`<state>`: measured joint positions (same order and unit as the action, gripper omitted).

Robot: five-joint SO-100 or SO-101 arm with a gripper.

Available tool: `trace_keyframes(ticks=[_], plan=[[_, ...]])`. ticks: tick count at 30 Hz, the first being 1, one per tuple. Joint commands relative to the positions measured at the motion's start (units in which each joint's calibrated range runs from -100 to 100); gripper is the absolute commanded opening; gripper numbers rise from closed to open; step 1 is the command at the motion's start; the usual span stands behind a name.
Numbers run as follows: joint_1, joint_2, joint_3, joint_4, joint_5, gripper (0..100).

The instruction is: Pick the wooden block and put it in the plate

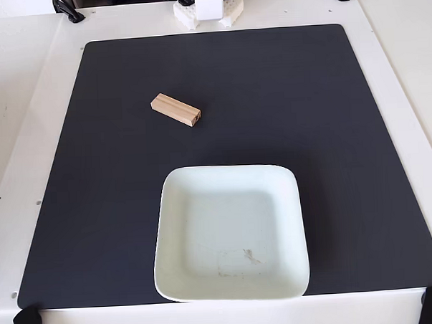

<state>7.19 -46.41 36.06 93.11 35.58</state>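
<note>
Wooden block [176, 110] lies angled on black mat [329, 128], apart from empty plate [230, 233]; gripper out of view, jaw state unknown, so a misaligned approach w/ jaws could nudge it away.

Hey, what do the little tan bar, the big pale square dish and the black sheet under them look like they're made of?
The small tan rectangular bar looks like unfinished light wood: matte, with a lengthwise groove. The large pale mint-white square dish seems glazed ceramic or melamine; its smooth raised rim has a soft sheen. The black sheet appears a thin matte rubber or foam mat, flat and glare-free.
</note>
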Motion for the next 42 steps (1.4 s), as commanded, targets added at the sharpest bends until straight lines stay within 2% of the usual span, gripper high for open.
trace_keyframes(ticks=[1, 9, 12, 15, 20, 26, 29, 42], plan=[[0.6, 4.4, -7.0, -1.2, -6.8, 1], [2.5, 15.9, -15.0, -3.2, -31.1, 1], [3.1, 19.4, -17.0, -3.5, -37.9, 1], [3.8, 22.3, -20.0, -3.5, -42.1, 1], [9.2, 25.8, -20.9, -3.5, -44.1, 2], [16.2, 30.6, -20.8, -3.4, -44.1, 26], [17.9, 32.9, -21.7, -3.4, -44.1, 34], [17.0, 51.1, -33.8, -3.3, -44.5, 35]])
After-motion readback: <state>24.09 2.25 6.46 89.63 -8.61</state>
